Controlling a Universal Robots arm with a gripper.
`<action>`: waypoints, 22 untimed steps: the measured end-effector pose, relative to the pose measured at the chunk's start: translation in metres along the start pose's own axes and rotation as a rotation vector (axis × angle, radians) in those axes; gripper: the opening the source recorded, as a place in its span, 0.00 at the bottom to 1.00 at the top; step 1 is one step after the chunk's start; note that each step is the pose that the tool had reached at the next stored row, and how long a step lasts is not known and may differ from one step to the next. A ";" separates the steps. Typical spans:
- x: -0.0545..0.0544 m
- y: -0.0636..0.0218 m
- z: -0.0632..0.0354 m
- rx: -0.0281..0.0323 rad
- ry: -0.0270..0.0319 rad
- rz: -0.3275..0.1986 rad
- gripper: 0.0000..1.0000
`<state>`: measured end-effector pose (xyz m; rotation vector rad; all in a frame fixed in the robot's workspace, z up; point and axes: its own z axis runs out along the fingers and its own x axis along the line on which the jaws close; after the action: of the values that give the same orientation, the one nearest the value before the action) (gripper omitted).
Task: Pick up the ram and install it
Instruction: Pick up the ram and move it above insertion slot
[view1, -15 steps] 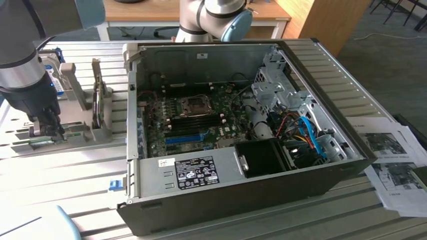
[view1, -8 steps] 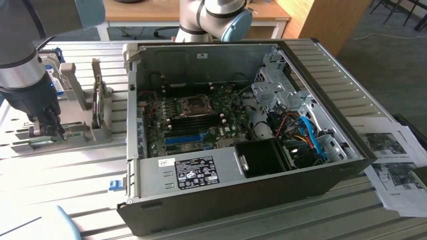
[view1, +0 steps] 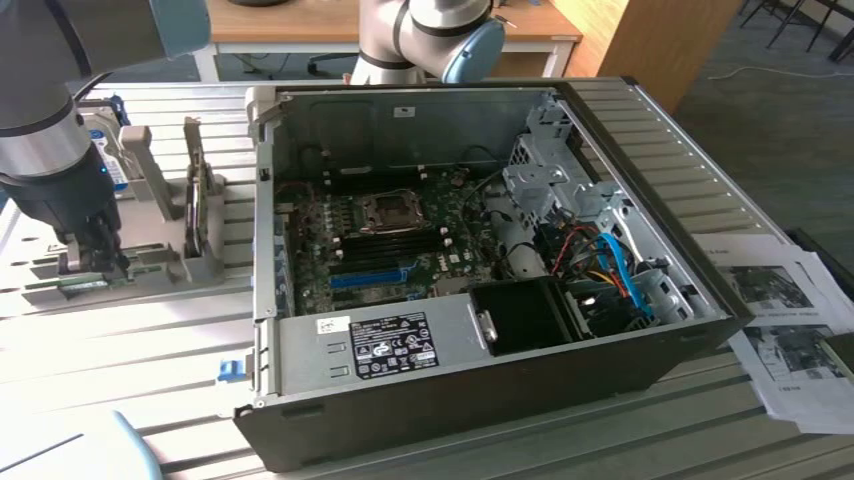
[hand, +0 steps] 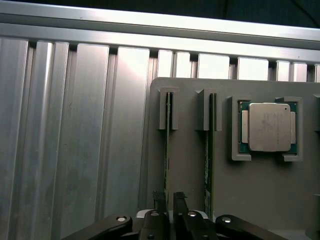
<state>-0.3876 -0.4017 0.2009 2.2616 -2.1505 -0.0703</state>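
The middle of the ram (hand: 167, 150) sits between the parted jaws of the released gripper (hand: 169, 201).

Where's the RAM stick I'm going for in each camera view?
Exterior view: the ram, a green sliver in the grey holder at the exterior view's left, under the gripper.
Wrist view: the ram stands on edge in the slot farther from the processor chip, in line with the gripper.
Shared landmark: the grey holder.
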 end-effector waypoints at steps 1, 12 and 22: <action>0.000 0.0000 0.0000 0.0000 0.0000 0.000 0.21; 0.000 0.0000 0.0000 0.0000 0.0000 0.000 0.11; 0.000 0.0001 -0.0022 0.0001 -0.0001 0.000 0.11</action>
<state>-0.3876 -0.4017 0.2031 2.2617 -2.1505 -0.0703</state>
